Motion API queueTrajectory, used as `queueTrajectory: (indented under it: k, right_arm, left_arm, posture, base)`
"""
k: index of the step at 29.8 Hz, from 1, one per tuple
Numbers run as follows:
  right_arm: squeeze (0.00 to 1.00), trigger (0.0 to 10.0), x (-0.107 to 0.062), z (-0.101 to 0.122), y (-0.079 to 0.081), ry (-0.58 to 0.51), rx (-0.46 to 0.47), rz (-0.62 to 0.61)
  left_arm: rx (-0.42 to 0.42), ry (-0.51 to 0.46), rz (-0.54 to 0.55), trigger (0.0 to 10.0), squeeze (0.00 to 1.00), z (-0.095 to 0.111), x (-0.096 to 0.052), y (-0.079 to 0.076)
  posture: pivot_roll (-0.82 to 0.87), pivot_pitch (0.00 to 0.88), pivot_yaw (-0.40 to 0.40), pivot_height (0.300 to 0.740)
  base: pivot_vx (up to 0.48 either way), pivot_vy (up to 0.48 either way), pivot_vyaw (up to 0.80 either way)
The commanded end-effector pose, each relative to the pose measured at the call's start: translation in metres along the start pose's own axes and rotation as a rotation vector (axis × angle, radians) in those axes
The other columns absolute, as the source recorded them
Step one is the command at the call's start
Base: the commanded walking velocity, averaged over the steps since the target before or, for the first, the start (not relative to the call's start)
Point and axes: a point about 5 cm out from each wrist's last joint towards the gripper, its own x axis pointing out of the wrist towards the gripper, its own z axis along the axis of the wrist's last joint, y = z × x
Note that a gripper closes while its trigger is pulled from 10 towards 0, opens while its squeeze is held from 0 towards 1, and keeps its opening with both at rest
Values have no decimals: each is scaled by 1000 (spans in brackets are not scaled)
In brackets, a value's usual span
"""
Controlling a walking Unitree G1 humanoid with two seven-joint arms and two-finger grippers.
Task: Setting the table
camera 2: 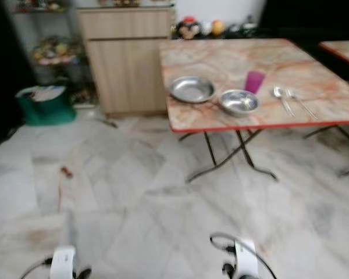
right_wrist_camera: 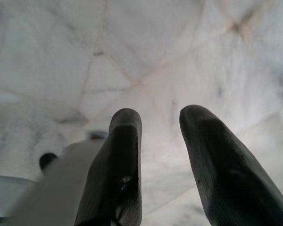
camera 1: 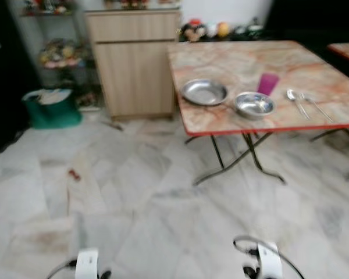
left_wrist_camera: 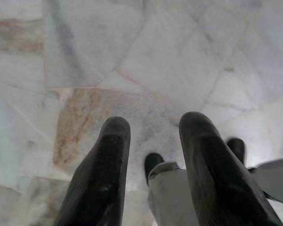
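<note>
Marble-topped folding table (camera 1: 232, 61) stands ahead on the pale marble floor (camera 1: 139, 215), wooden cabinet (camera 1: 136, 64) beside it. Near the table's front edge: steel plate (camera 1: 204, 92), steel bowl (camera 1: 254, 104), purple cup (camera 1: 268, 83), spoon and fork (camera 1: 302, 103). Left gripper (left_wrist_camera: 153, 141) and right gripper (right_wrist_camera: 155, 136) hang over the floor, fingers apart, holding nothing. Risk: the bowl sits close to the edge; a careless approach could knock it off.

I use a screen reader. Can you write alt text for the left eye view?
A marble-patterned folding table holds a steel plate, steel bowl, purple cup and spoon. A wooden cabinet stands behind on pale tiled floor.
</note>
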Motion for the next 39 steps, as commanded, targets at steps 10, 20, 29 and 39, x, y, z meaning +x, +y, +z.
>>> queueTrajectory:
  k: [10,20,29,39]
  right_arm:
    - [0,10000,0,6,-3,-16,15,-12]
    - [0,10000,0,4,-3,-10,10,-5]
    - [0,10000,0,3,-4,-8,16,-14]
    - [0,10000,-1,2,-4,-6,18,-17]
  left_arm:
    - [-11,30,-12,10000,0,-6,-1,-2]
    - [2,58,-14,10000,0,-11,-2,-2]
    - [5,61,-17,10000,0,-12,-2,-2]
    - [7,61,-23,10000,0,-11,-2,-3]
  posture:
    - [-36,0,16,707]
    - [-40,0,18,707]
    - [-43,0,18,707]
    - [-46,0,20,707]
  base:
    - [0,0,-580]
    - [50,0,0]
    - [272,0,0]
    - [286,0,0]
